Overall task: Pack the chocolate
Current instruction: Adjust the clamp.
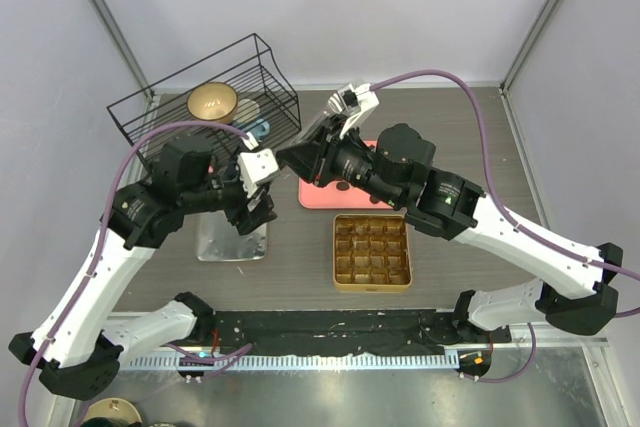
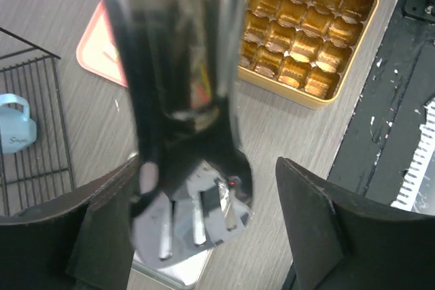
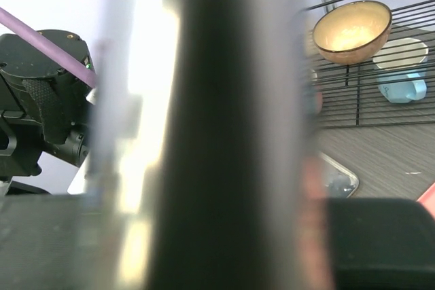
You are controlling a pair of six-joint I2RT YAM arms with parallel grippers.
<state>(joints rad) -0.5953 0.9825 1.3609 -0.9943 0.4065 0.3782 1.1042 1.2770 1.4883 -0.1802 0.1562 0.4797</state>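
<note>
Above silver tray [image 1: 225, 242] | left fingers [image 2: 312, 222] wide apart around shiny object [image 2: 177, 66] | right fingers [image 3: 380, 242] gripping it

One tin [image 1: 372, 252], one basket [image 1: 275, 92], one tool [image 2: 177, 66]

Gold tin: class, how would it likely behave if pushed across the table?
The gold tin sits low and flat on the table, so it would probably slide, not tip. Its liner looks empty, so it is likely light. That thin, foil-like liner may dent if pinched.
</note>
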